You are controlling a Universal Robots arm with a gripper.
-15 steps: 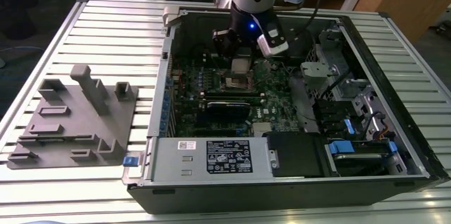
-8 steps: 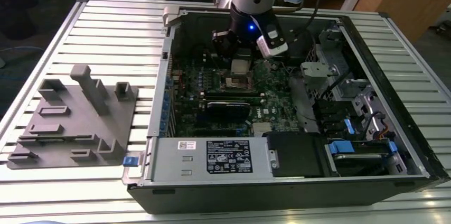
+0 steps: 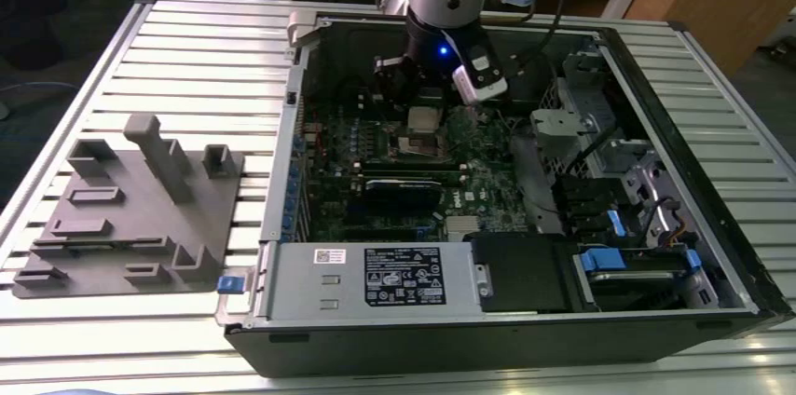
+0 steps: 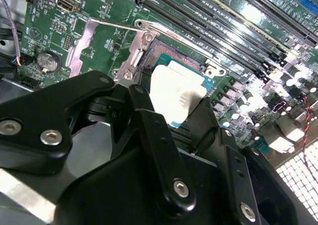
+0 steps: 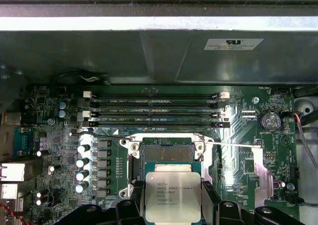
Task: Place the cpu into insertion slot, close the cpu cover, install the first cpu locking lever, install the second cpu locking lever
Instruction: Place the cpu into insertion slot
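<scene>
My gripper [image 5: 172, 201] is shut on the cpu [image 5: 172, 192], a flat silver-grey square clamped at its two side edges by the black fingers [image 5: 135, 200]. The cpu hangs just above and slightly off the insertion slot [image 5: 166, 153], whose dark centre lies bare. In the second wrist view the cpu [image 4: 176, 98] hovers tilted over the insertion slot [image 4: 161, 61]. The cpu cover [image 4: 92, 38] is swung open and lies flat beside the slot; it is also in the first wrist view [image 5: 261, 168]. Thin wire locking levers [image 5: 99, 134] stand released along the slot. In the exterior view the gripper [image 3: 423, 114] is inside the computer case.
Four memory slots [image 5: 154, 111] run just beyond the slot. A long black card [image 3: 401, 185] with a blue edge sits on the green board. The case walls [image 3: 293, 125], power supply [image 3: 373, 279] and drive cages [image 3: 622, 181] hem the board in. A grey fixture tray [image 3: 137, 209] lies outside.
</scene>
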